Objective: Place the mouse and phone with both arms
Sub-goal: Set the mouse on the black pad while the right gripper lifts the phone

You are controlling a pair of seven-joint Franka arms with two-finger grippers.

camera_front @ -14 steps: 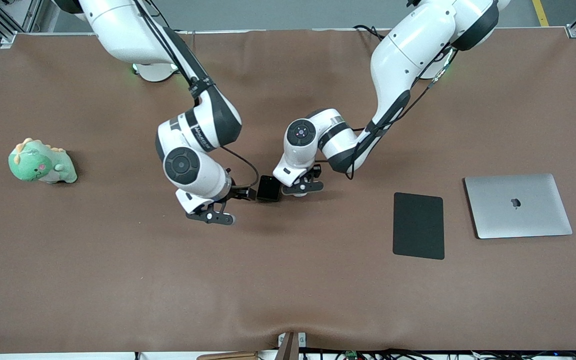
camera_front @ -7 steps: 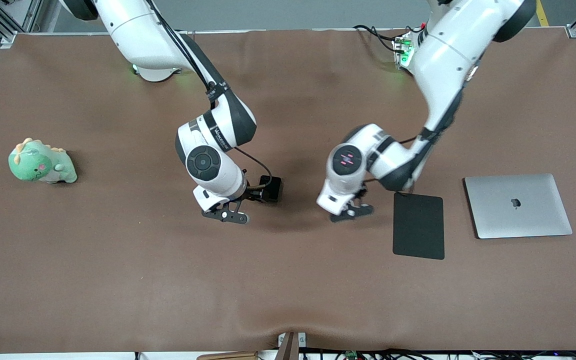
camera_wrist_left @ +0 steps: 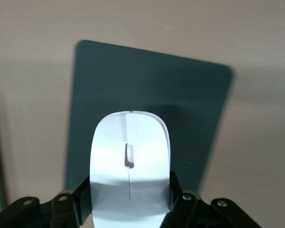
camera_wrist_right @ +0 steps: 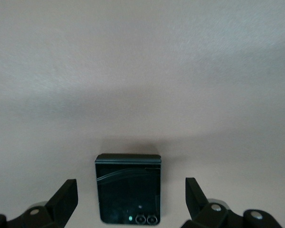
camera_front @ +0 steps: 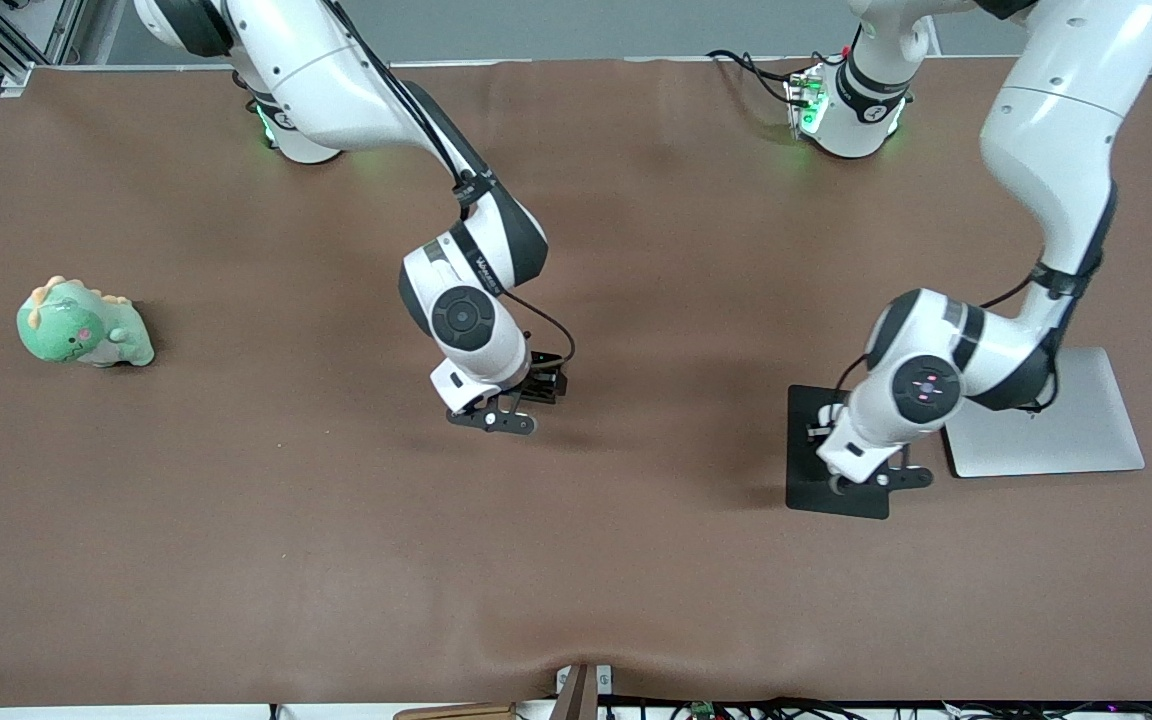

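Note:
The white mouse [camera_wrist_left: 130, 142] is held between the jaws of my left gripper [camera_wrist_left: 128, 190], which is shut on its sides. It hangs just above the matte black pad [camera_wrist_left: 147, 76]. In the front view the left gripper [camera_front: 851, 455] is over the pad [camera_front: 801, 495], and the hand hides the mouse. The black glossy phone [camera_wrist_right: 128, 190] lies flat on the brown table. My right gripper [camera_wrist_right: 130, 183] is open, with a finger on each side of the phone and a gap to each. In the front view the right gripper [camera_front: 521, 403] is at the table's middle and mostly covers the phone.
A silver closed laptop [camera_front: 1066, 440] lies beside the pad, toward the left arm's end of the table, partly under the left arm. A green plush dinosaur [camera_front: 83, 325] sits toward the right arm's end. The brown mat has a wrinkle at its near edge.
The left arm swung from beside the phone to over the black pad, carrying the mouse. The right gripper shifted toward the phone and now straddles it. The phone has not moved.

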